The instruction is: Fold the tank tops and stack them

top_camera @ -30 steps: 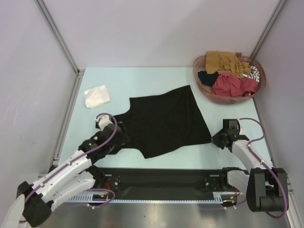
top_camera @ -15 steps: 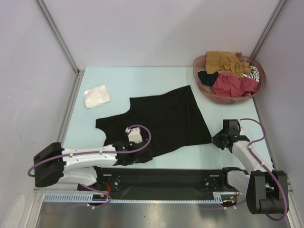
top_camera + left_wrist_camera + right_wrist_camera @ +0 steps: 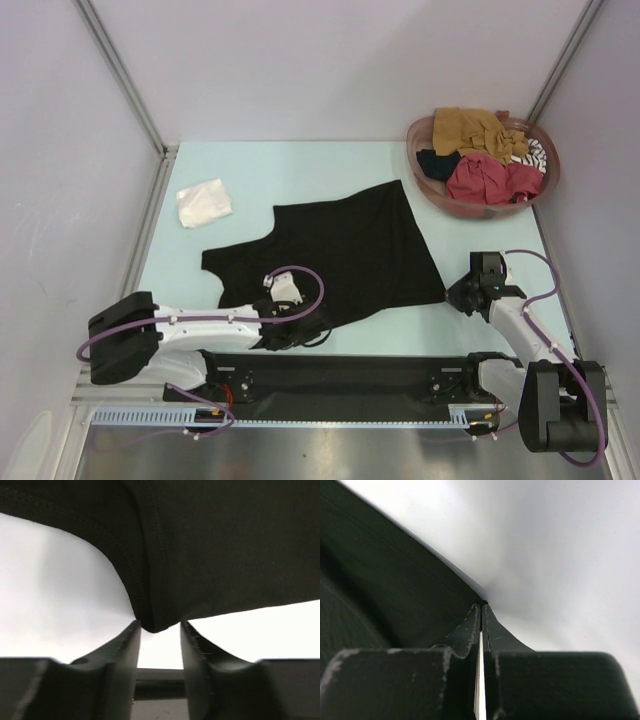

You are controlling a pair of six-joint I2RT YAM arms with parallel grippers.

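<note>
A large black tank top (image 3: 350,250) lies spread flat on the pale table. My left gripper (image 3: 295,330) is low at its near left edge. In the left wrist view the jaws (image 3: 159,626) stand partly apart, with a hemmed tip of the black tank top (image 3: 210,545) poking between the fingertips. My right gripper (image 3: 452,295) is at the garment's near right corner. In the right wrist view it (image 3: 482,605) is shut on the edge of the black cloth (image 3: 380,580). A folded white tank top (image 3: 203,202) rests at the far left.
A round reddish-brown basket (image 3: 415,135) stands at the far right and holds mustard (image 3: 470,128), red (image 3: 490,180), striped (image 3: 535,152) and black (image 3: 435,162) tank tops. Grey walls with metal posts close in the table. The arms' black base rail (image 3: 350,380) runs along the near edge.
My left arm swung right, from the tank top's left strap to its near left edge, and its jaws have narrowed around the cloth tip. The right arm stayed put.
</note>
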